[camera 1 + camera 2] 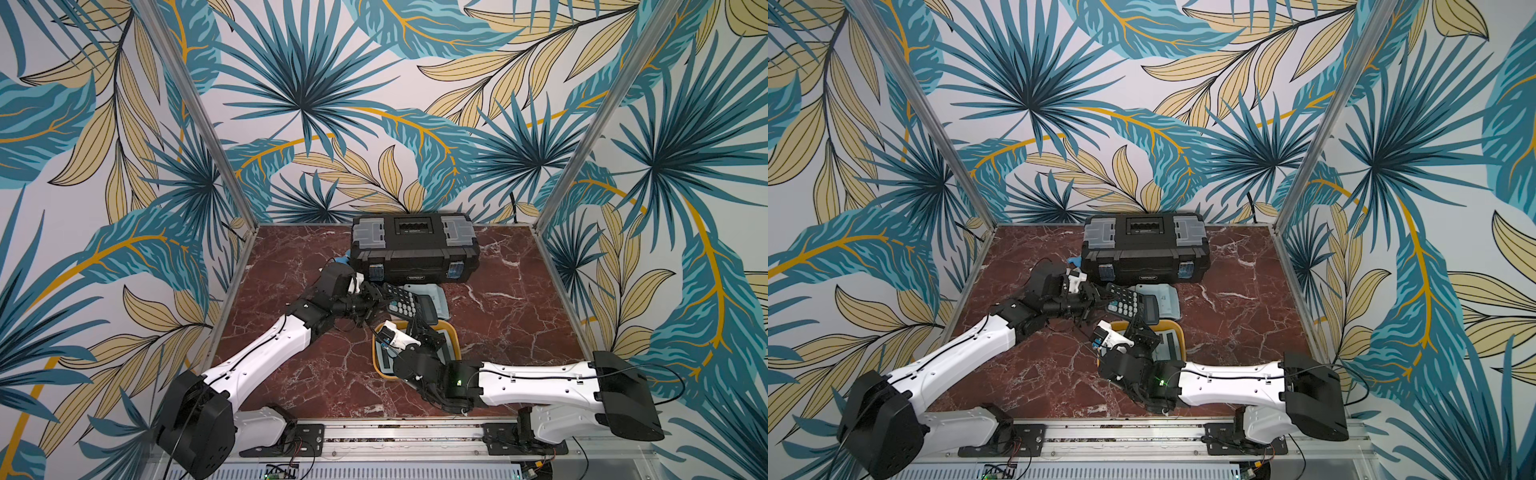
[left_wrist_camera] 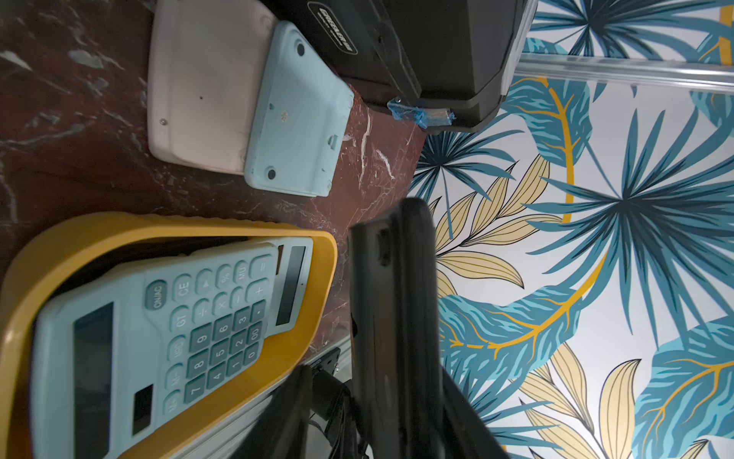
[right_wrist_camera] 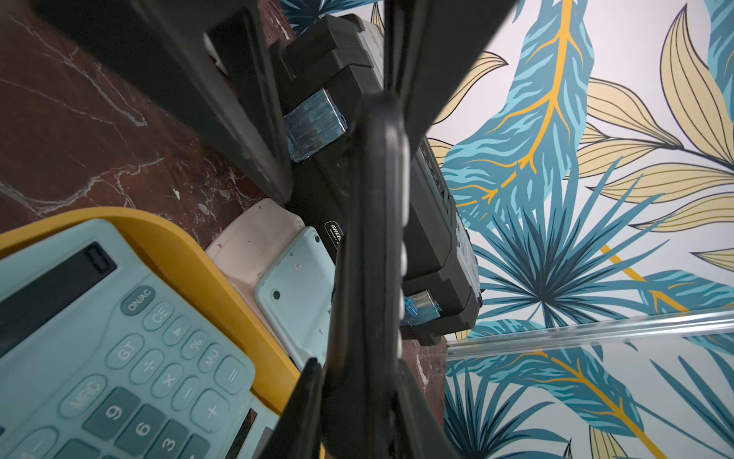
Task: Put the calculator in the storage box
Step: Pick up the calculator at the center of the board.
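Black rectangular plastic calculator (image 1: 401, 301), white-keyed: held aloft and tilted, just beyond the shallow yellow-orange plastic storage box (image 2: 167, 224), not yet deposited. One end is clamped by the right gripper (image 1: 417, 323). The other end is flanked by the left gripper (image 1: 376, 296); whether it is gripped cannot be told. A pale blue calculator (image 2: 178, 318) is already lodged in the box. Lowering and release are judged outstanding.
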### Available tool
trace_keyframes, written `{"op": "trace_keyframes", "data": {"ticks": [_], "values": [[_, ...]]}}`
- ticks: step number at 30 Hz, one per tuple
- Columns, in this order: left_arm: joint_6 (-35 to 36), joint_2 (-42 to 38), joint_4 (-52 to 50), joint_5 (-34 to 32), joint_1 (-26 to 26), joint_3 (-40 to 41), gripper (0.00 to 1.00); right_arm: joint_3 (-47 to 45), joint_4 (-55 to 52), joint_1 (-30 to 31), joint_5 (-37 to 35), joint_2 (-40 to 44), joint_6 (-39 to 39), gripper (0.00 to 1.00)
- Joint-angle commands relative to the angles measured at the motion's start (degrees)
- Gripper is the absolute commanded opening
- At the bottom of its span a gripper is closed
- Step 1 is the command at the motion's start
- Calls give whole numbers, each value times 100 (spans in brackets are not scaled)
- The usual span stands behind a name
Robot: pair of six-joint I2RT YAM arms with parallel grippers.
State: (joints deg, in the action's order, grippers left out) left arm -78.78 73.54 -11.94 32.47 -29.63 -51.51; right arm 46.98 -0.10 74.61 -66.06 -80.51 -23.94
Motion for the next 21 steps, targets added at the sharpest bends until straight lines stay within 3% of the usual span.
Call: {"op": "trace_keyframes", "data": {"ticks": [1,3,7,13,21], "values": [[65,87,-1,181,-47,-303,33,153,441,45,-328,-53,-115,19],[100,142,15,239,-60,-309,22,162,452,44,-305,-32,-58,19],[121,214,74,316,-70,-338,8,171,449,45,-285,-30,-40,20],[195,148,90,226,-85,-374,5,163,406,45,-311,-71,-8,28],[270,82,127,-13,-28,-379,1,196,-280,45,-188,53,586,77]]}}
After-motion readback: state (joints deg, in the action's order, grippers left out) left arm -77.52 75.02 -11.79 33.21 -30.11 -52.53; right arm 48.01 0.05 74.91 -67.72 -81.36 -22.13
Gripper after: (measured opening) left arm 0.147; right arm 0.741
